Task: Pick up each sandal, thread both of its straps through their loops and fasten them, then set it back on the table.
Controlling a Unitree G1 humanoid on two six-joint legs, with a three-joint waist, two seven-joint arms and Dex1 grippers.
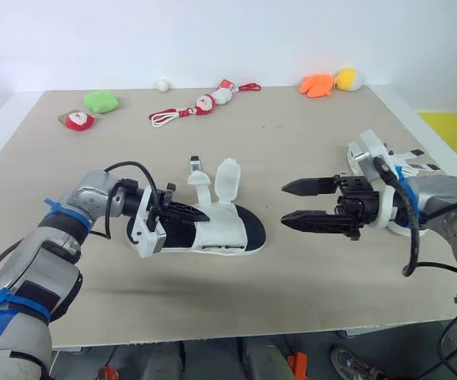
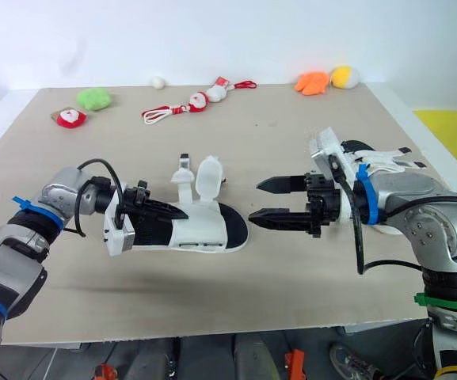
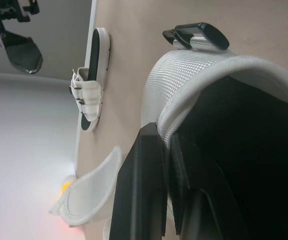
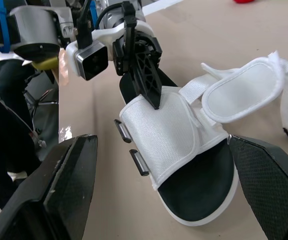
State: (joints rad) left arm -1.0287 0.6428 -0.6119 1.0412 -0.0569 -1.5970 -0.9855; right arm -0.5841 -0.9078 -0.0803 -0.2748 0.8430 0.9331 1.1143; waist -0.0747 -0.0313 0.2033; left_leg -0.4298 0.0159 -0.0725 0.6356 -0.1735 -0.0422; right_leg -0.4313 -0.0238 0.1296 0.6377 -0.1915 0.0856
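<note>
A white sandal with a black sole (image 1: 232, 232) lies at the middle of the table. Its two straps (image 1: 226, 179) stand up unfastened, and two black loops (image 4: 129, 145) sit on the side of the mesh upper (image 4: 166, 127). My left gripper (image 1: 195, 214) is shut on the edge of that upper at the sandal's heel end; in the left wrist view the mesh (image 3: 208, 75) is pinched between the black fingers (image 3: 141, 190). My right gripper (image 1: 298, 203) hovers open just past the toe end, holding nothing. A second sandal (image 1: 369, 155) lies behind my right arm.
Small toys line the table's far edge: a green plush (image 1: 100, 100), a red one (image 1: 78, 120), two Santa charms on cords (image 1: 200, 105), a white ball (image 1: 162, 84), an orange piece (image 1: 317, 85) and a yellow one (image 1: 348, 78). The table's front edge (image 1: 236, 332) is close.
</note>
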